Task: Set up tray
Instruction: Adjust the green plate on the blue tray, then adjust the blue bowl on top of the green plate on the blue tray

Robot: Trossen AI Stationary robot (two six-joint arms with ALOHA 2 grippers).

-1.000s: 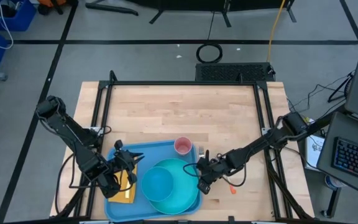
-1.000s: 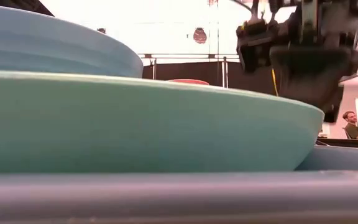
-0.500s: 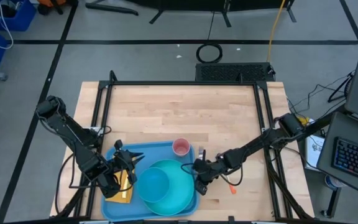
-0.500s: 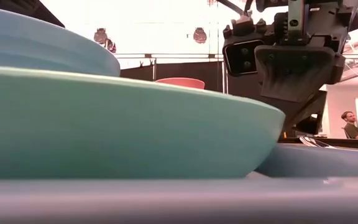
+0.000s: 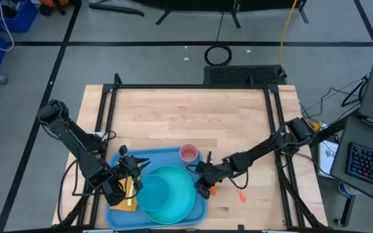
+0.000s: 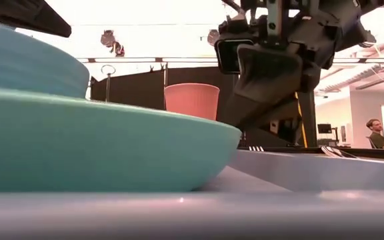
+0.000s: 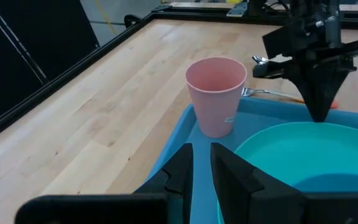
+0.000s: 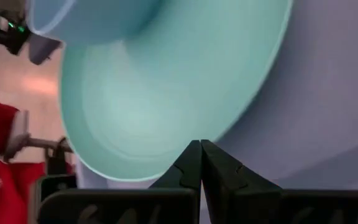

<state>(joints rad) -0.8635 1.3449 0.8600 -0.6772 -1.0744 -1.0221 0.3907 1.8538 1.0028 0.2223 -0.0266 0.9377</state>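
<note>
The light-blue tray point(image 5: 123, 157) lies flat on the table's near side. In it rests a round teal plate point(image 5: 177, 191) carrying a small blue bowl point(image 5: 149, 193). A pink cup point(image 5: 188, 153) stands upright at the tray's far edge. My left gripper point(image 5: 138, 169) is at the tray's far-left part, slightly open above it. My right gripper point(image 5: 198, 189) is shut, its tips at the plate's right side. My left gripper hangs well above the tray with nothing between its two fingers, slanting down toward it. The tray stays flat on the table. My right gripper's shut fingertips point(image 8: 199, 152) meet the plate's right rim point(image 8: 185, 140), coming slanting down from the table's right. The plate rests in the tray.
A fork point(image 7: 272, 93) and a small orange thing point(image 5: 241, 197) lie on the bare wood right of the tray. A yellow flat item point(image 5: 131, 197) lies in the tray's left part. The far half of the table point(image 5: 186, 116) is bare wood.
My right gripper has moved toward the table's left edge and tipped further down, shut throughout. The plate with the bowl has slid leftward ahead of it, from overhanging the tray's right rim to lying inside the tray.
</note>
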